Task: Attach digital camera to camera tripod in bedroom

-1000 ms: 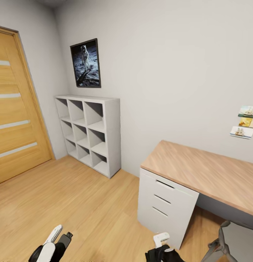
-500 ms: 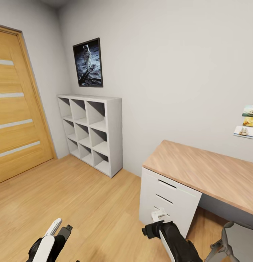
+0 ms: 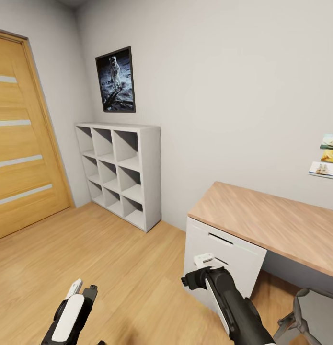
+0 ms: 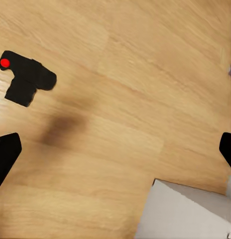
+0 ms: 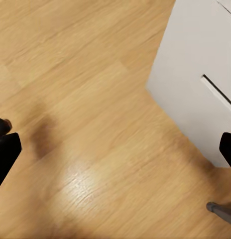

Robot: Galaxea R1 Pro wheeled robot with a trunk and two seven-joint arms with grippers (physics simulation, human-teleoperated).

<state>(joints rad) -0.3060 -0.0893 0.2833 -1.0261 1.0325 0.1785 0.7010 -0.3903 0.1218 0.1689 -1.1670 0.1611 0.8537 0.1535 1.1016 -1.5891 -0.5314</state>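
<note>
- my left gripper (image 4: 115, 144) is spread wide and holds nothing; in the left wrist view its two dark fingertips (image 4: 7, 154) sit at opposite edges of the frame with bare floor between.
- my right gripper (image 5: 115, 147) is just as wide and empty, its tips framing wood floor (image 5: 85, 99) and the white drawer unit (image 5: 195, 74).
- in the head view the left arm (image 3: 70, 316) hangs low at lower left, and the right arm (image 3: 233, 302) reaches up from lower right, its gripper near the drawer front; i read this as a travelling posture, hands clear of furniture.
- the digital camera (image 4: 27, 76) lies on the floor, upper left of the left wrist view, red button showing, well apart from the fingers.
- outward: desk (image 3: 271, 220) at right, cube shelves (image 3: 120, 172) centre left, door (image 3: 17, 139) far left, astronaut poster (image 3: 116, 80) above the shelves.
- i judge the pick-up is not yet begun; the camera lies on the left arm's side.
</note>
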